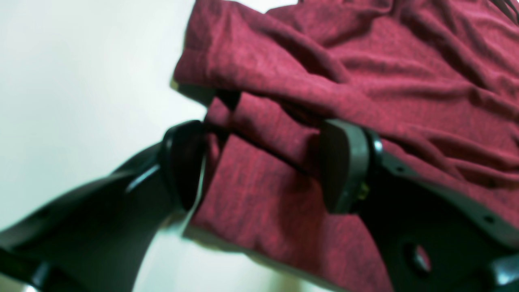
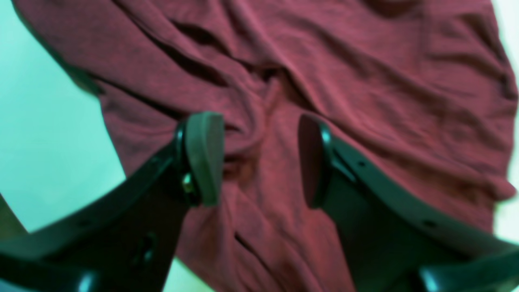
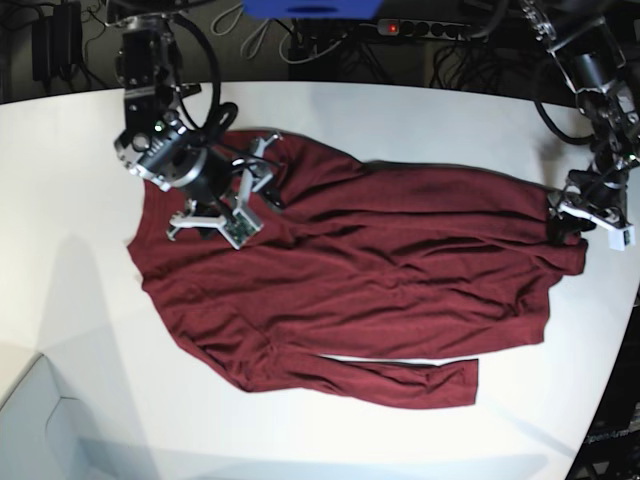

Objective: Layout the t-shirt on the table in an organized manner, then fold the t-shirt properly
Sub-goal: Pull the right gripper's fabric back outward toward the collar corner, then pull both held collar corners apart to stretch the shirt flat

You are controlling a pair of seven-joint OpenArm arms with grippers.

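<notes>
Spread wide over the smooth white table [image 3: 400, 120], the dark maroon long-sleeved t-shirt [image 3: 380, 270], still wrinkled. Both jaws apart, nothing held: right gripper [image 2: 261, 160] above cloth, left gripper [image 1: 263, 166] at edge, probably for smoothing.

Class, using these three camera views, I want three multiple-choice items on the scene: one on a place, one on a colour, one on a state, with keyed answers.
1. Where does the dark maroon thin-fabric long-sleeved t-shirt lie?
A. Spread on the smooth white table
B. Hanging in the air
C. On the floor

2. What colour is the shirt?
A. Blue
B. Maroon
C. Yellow

3. How do the right gripper fingers stand?
A. Shut on fabric
B. Out of view
C. Apart above the fabric

Answers: 1 A, the base view shows it spread on the tabletop; 2 B, every view shows maroon cloth; 3 C, the right wrist view shows a clear gap between them.
</notes>
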